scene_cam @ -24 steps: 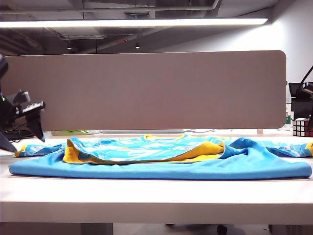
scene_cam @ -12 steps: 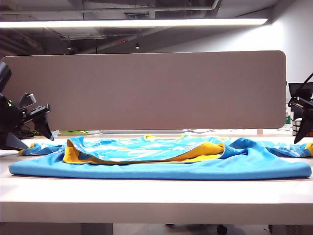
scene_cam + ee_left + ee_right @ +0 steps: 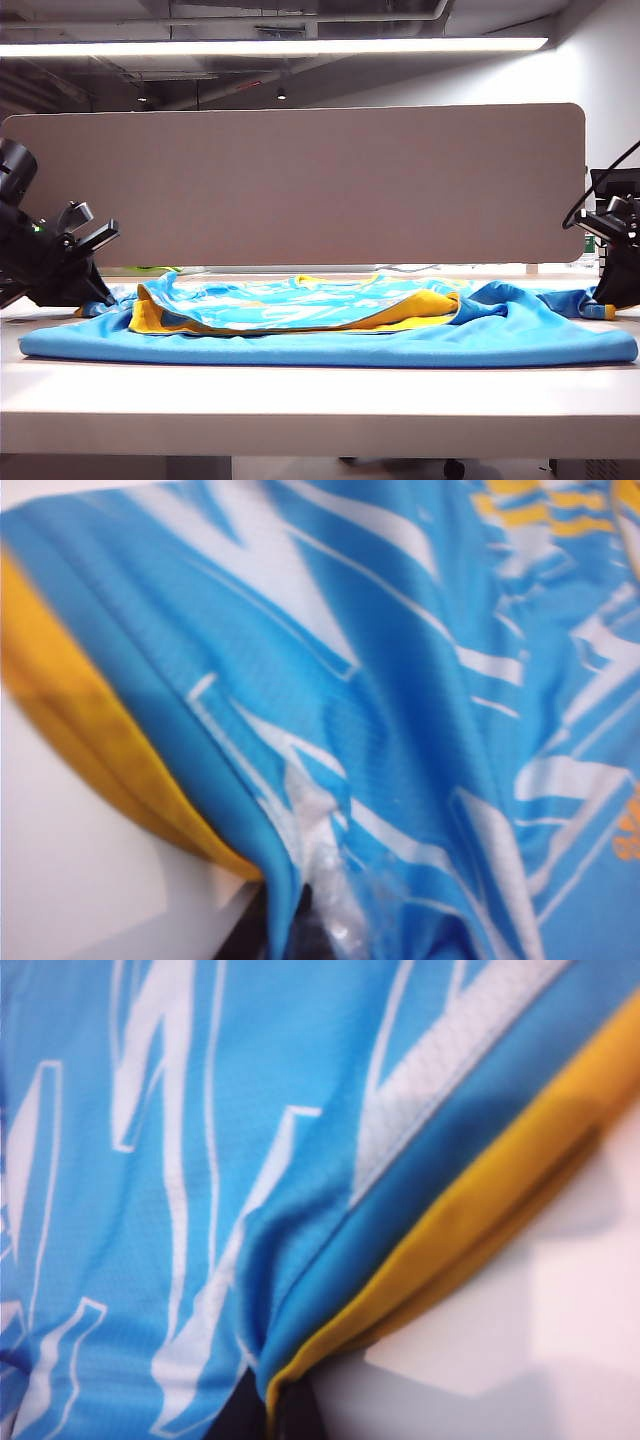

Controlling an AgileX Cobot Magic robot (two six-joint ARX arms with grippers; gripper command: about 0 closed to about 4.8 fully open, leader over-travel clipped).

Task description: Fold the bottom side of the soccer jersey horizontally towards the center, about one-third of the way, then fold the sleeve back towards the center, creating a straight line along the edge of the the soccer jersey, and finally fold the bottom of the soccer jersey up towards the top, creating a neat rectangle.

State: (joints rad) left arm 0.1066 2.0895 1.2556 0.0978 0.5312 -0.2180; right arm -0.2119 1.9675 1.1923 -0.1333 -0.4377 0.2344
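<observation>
The soccer jersey (image 3: 330,345) lies spread across the white table (image 3: 320,400), sky blue with white streaks, with a yellow-lined flap (image 3: 290,305) folded over its middle. My left gripper (image 3: 93,296) is down at the jersey's far left end and my right gripper (image 3: 603,303) at its far right end. In the left wrist view the left gripper (image 3: 300,935) is shut on blue fabric beside a yellow band (image 3: 80,750). In the right wrist view the right gripper (image 3: 275,1415) is shut on the yellow-banded edge (image 3: 500,1220). I cannot tell whether these edges are sleeve or hem.
A tall grey divider panel (image 3: 300,185) stands right behind the jersey along the table's back. A green object (image 3: 150,269) peeks out under it at the left. The table's front edge (image 3: 320,440) runs close below the jersey's near fold.
Both arms have come down and inward onto the jersey's two far ends. Both grippers have gone from open to shut on the fabric, and the ends are drawn in slightly.
</observation>
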